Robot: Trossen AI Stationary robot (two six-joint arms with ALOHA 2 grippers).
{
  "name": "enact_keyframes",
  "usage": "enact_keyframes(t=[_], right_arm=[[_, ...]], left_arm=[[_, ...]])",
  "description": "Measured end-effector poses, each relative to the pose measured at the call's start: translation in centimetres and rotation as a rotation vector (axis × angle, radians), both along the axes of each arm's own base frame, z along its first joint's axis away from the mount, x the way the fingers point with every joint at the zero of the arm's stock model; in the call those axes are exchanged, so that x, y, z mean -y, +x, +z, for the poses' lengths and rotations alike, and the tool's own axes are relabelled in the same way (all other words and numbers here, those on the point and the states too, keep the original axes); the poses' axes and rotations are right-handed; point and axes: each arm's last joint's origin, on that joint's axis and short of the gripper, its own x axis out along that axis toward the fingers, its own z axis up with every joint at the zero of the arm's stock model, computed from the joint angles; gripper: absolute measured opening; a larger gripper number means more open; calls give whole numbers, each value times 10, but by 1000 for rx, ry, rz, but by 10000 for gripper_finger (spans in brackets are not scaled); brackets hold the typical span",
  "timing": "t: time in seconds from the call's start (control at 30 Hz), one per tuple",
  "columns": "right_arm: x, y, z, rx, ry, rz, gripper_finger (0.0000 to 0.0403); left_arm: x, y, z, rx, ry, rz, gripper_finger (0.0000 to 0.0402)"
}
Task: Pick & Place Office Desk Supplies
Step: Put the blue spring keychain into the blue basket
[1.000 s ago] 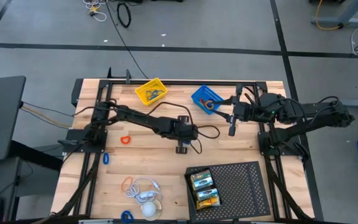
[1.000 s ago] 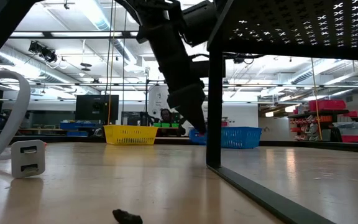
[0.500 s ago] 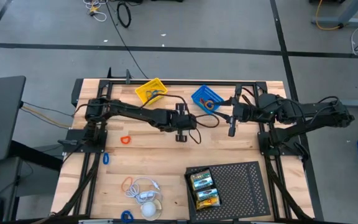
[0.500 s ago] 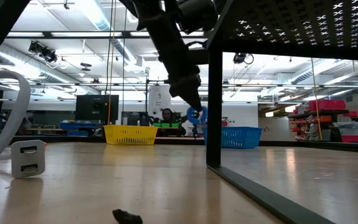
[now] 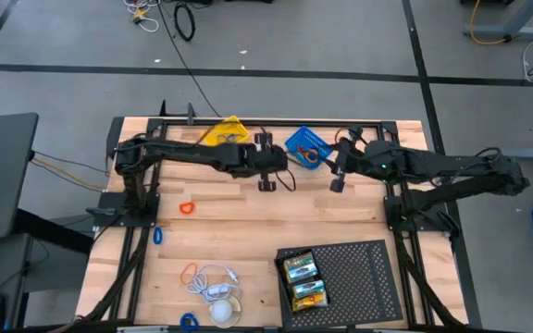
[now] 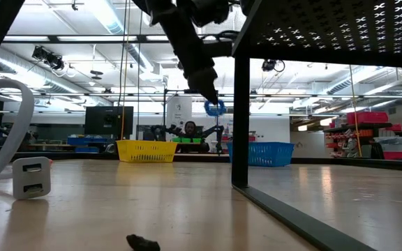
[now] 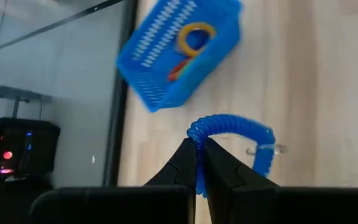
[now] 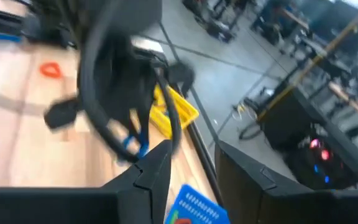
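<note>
My left jaws [image 7: 199,163] are clenched on a blue coiled band [image 7: 232,134], pinching one end of its arc so the rest of the loop curls out ahead of the fingertips and hangs clear of the counter [image 5: 248,231]; the low view shows the band [image 6: 214,107] dangling in the air above the wood. What matters from here is the blue basket [image 7: 178,51]: the left wrist view puts it ahead of the jaws and off to one side, not yet under the band. From above, the left gripper [image 5: 267,184] sits near the far edge of the counter, with the blue basket [image 5: 304,146] just beyond it toward the right arm and the yellow basket [image 5: 224,132] farther back along my own arm. I judge the right arm is the one to finish this, after taking the band from the left, since the basket is near. The right jaws [image 5: 334,183] hover just beside that same basket, on its other side, part-way apart with nothing between them. That is my worry: both grippers crowd one small basket. I would keep the band high, bring it to the right gripper, then release once that has closed on it.
</note>
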Motion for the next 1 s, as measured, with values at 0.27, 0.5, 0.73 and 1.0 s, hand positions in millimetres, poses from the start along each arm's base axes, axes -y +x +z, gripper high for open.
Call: enact_keyframes(t=[0.27, 0.5, 0.73, 1.0], right_arm=[[42, -5, -37, -14, 95, -76, 193], [79, -17, -57, 57, 210, -7, 238], [103, -31, -74, 272, 313, 129, 234], [112, -37, -72, 402, 424, 123, 234]], left_arm=[[-27, -17, 31, 73, -21, 1, 10], [-57, -19, 48, 248, -169, -154, 10], [-85, -18, 62, 473, -234, -276, 10], [-105, -12, 61, 582, -188, -252, 10]])
